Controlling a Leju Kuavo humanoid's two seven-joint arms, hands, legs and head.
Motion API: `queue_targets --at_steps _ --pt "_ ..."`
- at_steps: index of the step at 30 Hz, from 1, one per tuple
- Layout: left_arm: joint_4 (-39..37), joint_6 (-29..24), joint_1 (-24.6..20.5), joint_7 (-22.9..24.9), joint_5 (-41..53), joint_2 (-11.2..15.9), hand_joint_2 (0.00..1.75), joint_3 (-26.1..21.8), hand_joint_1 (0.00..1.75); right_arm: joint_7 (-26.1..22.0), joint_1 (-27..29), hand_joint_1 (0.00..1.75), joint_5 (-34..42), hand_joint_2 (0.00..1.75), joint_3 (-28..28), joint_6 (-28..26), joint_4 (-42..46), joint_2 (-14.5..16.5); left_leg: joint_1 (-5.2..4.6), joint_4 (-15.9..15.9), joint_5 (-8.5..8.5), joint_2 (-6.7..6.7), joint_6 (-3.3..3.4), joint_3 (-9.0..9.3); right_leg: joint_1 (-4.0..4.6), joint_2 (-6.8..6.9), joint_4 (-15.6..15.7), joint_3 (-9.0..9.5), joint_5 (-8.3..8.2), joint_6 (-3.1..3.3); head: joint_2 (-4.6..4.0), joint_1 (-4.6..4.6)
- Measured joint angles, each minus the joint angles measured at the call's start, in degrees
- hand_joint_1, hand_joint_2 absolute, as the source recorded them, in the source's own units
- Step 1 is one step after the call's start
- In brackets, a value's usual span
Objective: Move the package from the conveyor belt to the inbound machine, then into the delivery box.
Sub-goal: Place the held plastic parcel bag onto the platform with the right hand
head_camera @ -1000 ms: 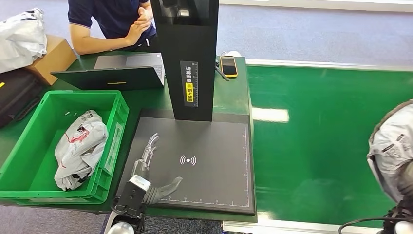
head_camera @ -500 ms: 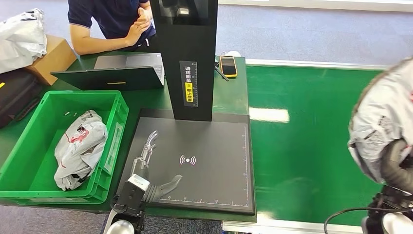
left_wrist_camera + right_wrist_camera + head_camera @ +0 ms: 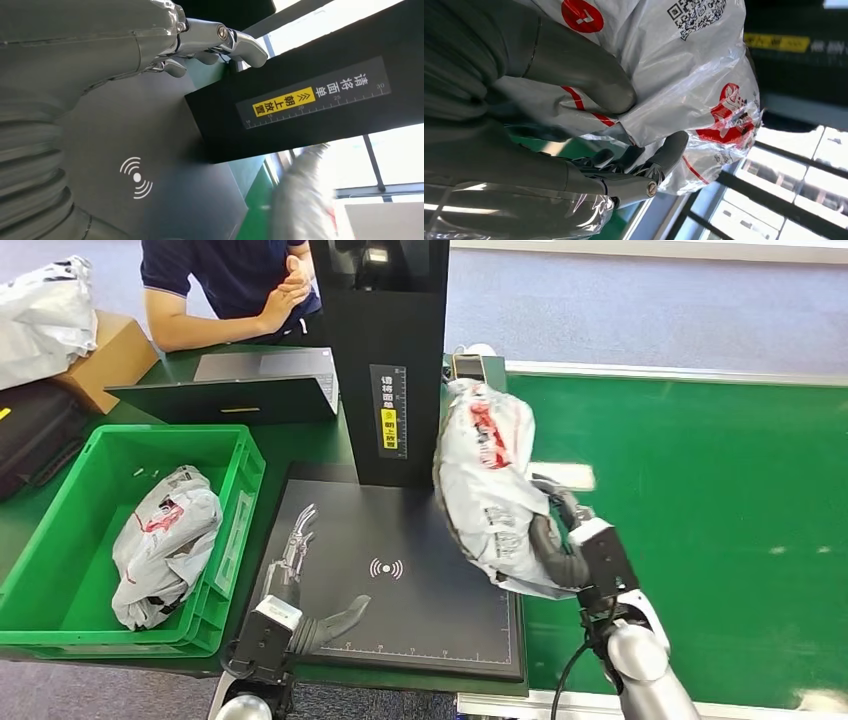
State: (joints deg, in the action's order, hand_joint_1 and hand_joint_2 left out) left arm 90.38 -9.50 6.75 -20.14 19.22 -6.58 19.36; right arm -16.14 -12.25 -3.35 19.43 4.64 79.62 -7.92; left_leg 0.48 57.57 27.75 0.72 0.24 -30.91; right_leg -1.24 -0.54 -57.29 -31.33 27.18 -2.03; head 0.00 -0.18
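Carried from the right edge of the head view, over the green conveyor belt [image 3: 700, 470], to the belt-side edge of the inbound machine's black scanning plate [image 3: 420, 530]: white plastic-wrapped package [image 3: 490, 480], printed in red and bearing a QR code. Held off the surface by the right hand [image 3: 560, 540], thumb and fingers clamped into the film, as confirmed in the right wrist view [image 3: 624, 150]. Left hand [image 3: 310, 575] resting over the near left part of the plate, fingers spread, holding nothing. Black scanner column [image 3: 385, 360] rising from the plate's far edge, with a yellow label. Green delivery box [image 3: 60, 580] just beside the plate on the left, already containing one similar wrapped package [image 3: 165, 540]. Laptop, cardboard carton and a seated person beyond.

Step in hand, by judgement: laying the package on the plate. Best done by bringing it inward toward the wave symbol [image 3: 386, 568], lowering until fully supported, presumably label upward, clear of the column and of the left hand, with the grip released only after contact.
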Motion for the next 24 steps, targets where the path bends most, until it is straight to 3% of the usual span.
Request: queue_targets --at_steps 10,16,18,22,24 --pt "0.27 1.19 0.18 -0.47 -0.16 0.45 1.75 0.85 0.0 0.73 -0.01 1.75 -3.3 1.75 13.29 -1.62 -7.57 -0.89 0.0 0.0 0.01 -0.01 -0.01 -0.14 0.0 -0.01 0.01 -0.17 0.02 0.0 0.0 -0.01" --pt "0.26 1.11 -0.11 -0.34 -0.21 0.6 1.75 1.6 0.0 1.85 0.45 1.75 -3.66 1.75 17.59 -0.57 -10.47 -1.27 0.0 0.0 0.02 -0.06 -0.01 -0.11 0.0 -0.05 0.01 -0.19 0.01 0.0 0.0 -0.01" --pt "0.26 1.1 -0.1 -0.17 -0.21 0.59 1.75 1.77 0.0 1.94 0.49 1.65 -3.66 1.75 18.14 -0.59 -10.8 -1.31 0.0 0.0 0.01 -0.07 -0.01 -0.08 0.0 -0.06 0.01 -0.18 0.01 0.01 0.0 -0.01" --pt "0.26 1.16 -0.1 0.07 -0.21 0.58 1.75 1.99 0.0 2.27 0.76 0.03 -3.66 1.75 18.44 -0.9 -10.87 -1.39 0.0 0.0 0.01 -0.09 -0.01 -0.05 0.0 -0.08 0.01 -0.16 0.01 0.01 0.0 -0.01" --pt "0.26 1.19 -0.11 0.13 -0.21 0.58 1.75 2.13 0.0 2.16 1.23 0.0 -3.63 1.75 18.48 -1.11 -10.77 -1.5 0.0 0.0 0.01 -0.1 -0.01 -0.05 0.0 -0.08 0.01 -0.15 0.01 0.01 0.0 0.0"
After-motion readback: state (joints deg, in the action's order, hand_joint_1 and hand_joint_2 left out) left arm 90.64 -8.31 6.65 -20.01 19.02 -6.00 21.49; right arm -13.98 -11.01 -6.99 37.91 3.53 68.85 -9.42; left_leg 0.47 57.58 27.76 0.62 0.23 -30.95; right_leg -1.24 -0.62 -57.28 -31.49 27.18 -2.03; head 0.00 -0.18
